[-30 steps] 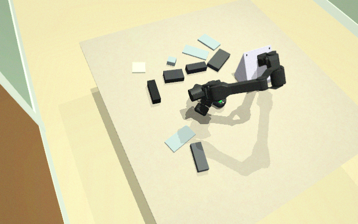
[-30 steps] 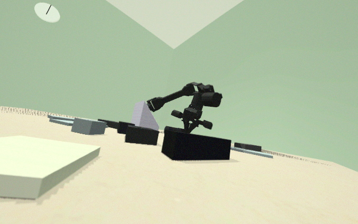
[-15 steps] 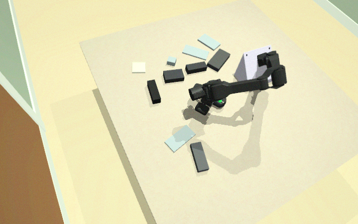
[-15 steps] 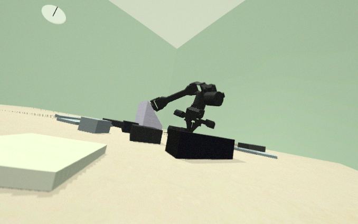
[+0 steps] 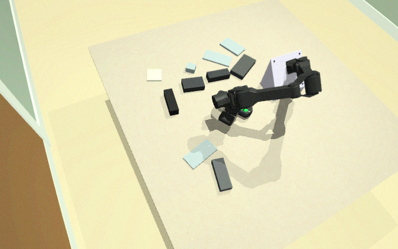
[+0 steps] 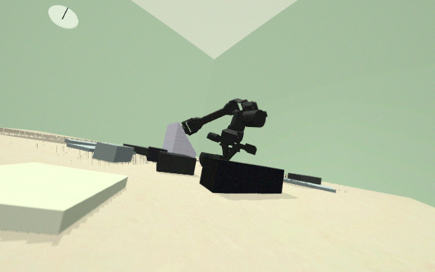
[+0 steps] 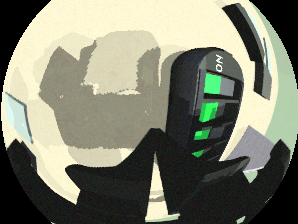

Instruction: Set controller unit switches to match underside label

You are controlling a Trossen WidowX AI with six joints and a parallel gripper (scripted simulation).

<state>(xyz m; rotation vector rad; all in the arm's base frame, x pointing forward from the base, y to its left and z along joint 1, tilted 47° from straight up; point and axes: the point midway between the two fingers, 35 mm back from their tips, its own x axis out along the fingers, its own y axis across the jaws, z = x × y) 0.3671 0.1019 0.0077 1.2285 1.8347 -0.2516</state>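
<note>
The dark grey controller unit [image 5: 245, 115] [image 6: 203, 158] [image 7: 181, 107] sits on its base, switches up, partly under the arm in the top view and behind a black block in the exterior view. The wrist view shows the word ON at its far end and four switches with green left parts and dark right parts; their tilts are hard to tell. The remaining switches are hidden behind the fingers. The label underneath is hidden. My gripper [image 6: 226, 158] [image 7: 154, 132] is shut and empty, its tips low at the unit; contact cannot be told.
Several black blocks [image 5: 192, 84] [image 6: 247, 176] and pale blue plates [image 5: 217, 57] lie around the unit. A pale blue cube [image 5: 191, 67] [image 6: 112, 152], a cream plate [image 5: 154, 74] [image 6: 35, 186] and a grey block [image 5: 222, 174] lie farther off. A lilac stand [image 5: 279, 70] [image 6: 176, 141] is at the arm's base.
</note>
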